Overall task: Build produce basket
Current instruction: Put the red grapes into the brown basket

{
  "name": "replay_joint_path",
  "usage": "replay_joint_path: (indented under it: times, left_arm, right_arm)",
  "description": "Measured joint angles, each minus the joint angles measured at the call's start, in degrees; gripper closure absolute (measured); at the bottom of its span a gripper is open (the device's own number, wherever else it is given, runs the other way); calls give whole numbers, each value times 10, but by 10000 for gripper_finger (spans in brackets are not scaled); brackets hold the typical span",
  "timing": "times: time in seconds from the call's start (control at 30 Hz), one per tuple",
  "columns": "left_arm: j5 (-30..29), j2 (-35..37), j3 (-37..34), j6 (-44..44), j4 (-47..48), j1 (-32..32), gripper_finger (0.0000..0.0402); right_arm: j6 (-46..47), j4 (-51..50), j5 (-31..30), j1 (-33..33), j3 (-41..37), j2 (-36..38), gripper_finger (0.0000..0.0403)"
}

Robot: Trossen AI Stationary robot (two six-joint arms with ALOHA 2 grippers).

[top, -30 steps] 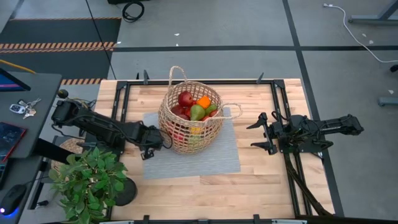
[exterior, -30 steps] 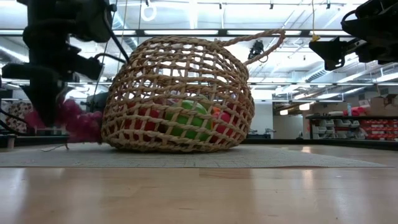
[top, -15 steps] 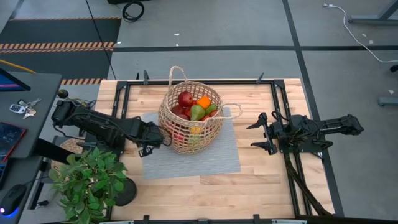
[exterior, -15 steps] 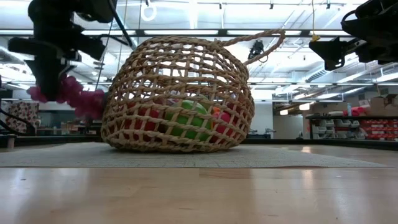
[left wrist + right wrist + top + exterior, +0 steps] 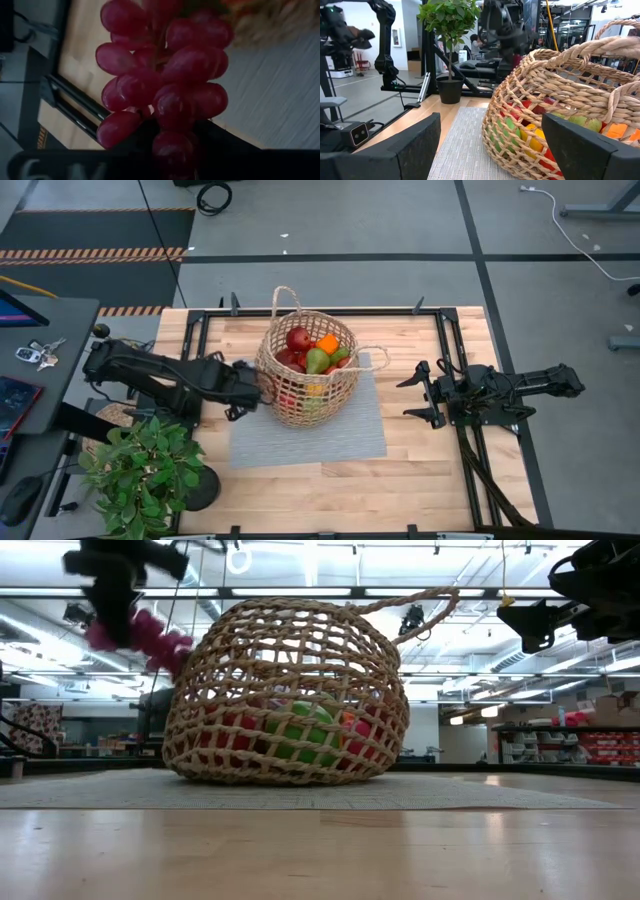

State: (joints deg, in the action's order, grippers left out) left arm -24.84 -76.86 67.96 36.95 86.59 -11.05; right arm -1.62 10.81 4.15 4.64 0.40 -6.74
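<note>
Grapes (image 5: 165, 95) in left gripper (image 5: 243, 388)

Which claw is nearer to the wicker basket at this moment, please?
Left. The left claw, holding the grape bunch, hangs right beside the basket; the right claw waits open, clearly apart.

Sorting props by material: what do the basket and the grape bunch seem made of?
Basket: woven natural fibre, wicker-like, matte tan, judging by its open twisted strands. Grape bunch, held by the left end effector: likely smooth plastic, since the dark-red skins show soft highlights.
</note>
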Motion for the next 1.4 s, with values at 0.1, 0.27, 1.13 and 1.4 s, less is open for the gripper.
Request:
replay_joint_path:
  times: [0.1, 0.27, 1.13, 1.4]
  left_arm:
    - [-21, 0, 34, 0, 13, 0, 306]
    - [-45, 0, 87, 4, 33, 0, 306]
    - [-253, 8, 179, -92, -27, 0, 306]
    - [-316, 9, 179, -184, -123, 11, 306]
  right_arm:
    - [0, 0, 0, 0, 0, 0, 52]
    - [0, 0, 0, 0, 0, 0, 52]
    - [0, 0, 0, 0, 0, 0, 52]
    - [0, 0, 0, 0, 0, 0, 52]
